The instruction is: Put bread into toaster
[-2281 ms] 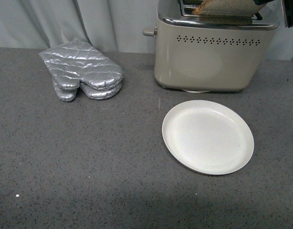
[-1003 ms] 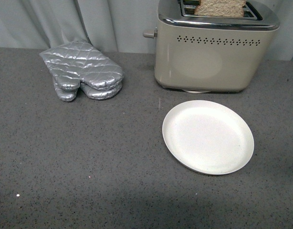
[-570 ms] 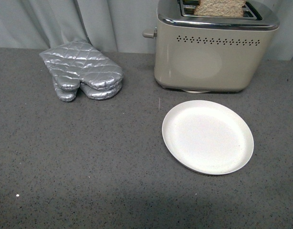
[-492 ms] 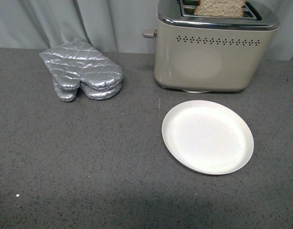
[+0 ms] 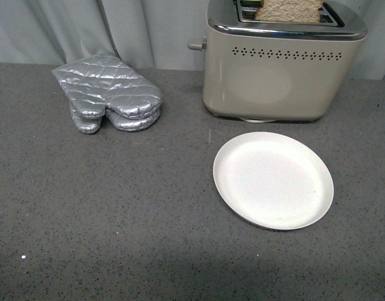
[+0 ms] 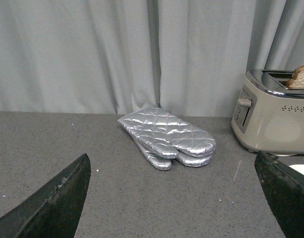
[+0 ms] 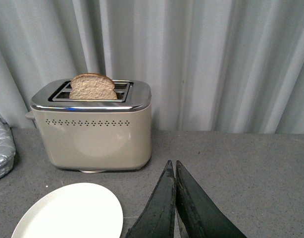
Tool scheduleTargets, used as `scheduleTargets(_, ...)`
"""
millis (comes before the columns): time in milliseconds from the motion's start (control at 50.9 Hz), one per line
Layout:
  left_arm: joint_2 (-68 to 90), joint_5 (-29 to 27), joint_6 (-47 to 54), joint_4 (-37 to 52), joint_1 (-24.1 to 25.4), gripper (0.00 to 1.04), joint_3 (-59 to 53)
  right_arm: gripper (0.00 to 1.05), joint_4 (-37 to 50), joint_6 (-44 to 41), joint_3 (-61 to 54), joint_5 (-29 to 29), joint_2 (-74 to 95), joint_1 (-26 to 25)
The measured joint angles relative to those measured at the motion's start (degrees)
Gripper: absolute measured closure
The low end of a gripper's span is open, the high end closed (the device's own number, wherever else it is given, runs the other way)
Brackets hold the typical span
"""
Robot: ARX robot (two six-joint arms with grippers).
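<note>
Now the bread stands upright in the front slot of the toaster, and its rounded top sticks out above the shiny chrome top. In the front view the toaster is at the back of the grey counter, on the right side, with its knob pointing to the left. Just in front of the toaster lies a white plate with nothing on it. A silver oven glove lies well apart to the left, near the grey curtain.

No arm shows in the front view. In the left wrist view the left gripper has its two dark fingers spread wide and holds nothing; the glove is seen between them, further away. In the right wrist view the right gripper has its fingers pressed together with nothing between them, and it is away from the toaster, above the counter beside the plate
</note>
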Motion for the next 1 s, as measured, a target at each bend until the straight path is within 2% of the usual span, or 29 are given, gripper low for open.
scheduleTargets(688, 0.00, 0.00, 0.00, 0.00, 0.00, 0.07, 0.00, 1.04, -13.53, 0.00, 0.00, 0.00, -13.73, 0.00)
scheduleTargets(767, -0.02, -0.02, 0.00, 0.00, 0.00, 0.07, 0.00, 1.04, -21.73, 0.00, 0.02, -0.07, -19.87, 0.00)
scheduleTargets(865, -0.02, -0.04, 0.00, 0.00, 0.00, 0.07, 0.00, 1.04, -23.12, 0.00, 0.02, -0.07, -23.17, 0.00)
scheduleTargets(1003, -0.02, -0.04, 0.00, 0.00, 0.00, 0.07, 0.00, 0.83, -23.34, 0.00, 0.02, -0.04, -23.17, 0.00)
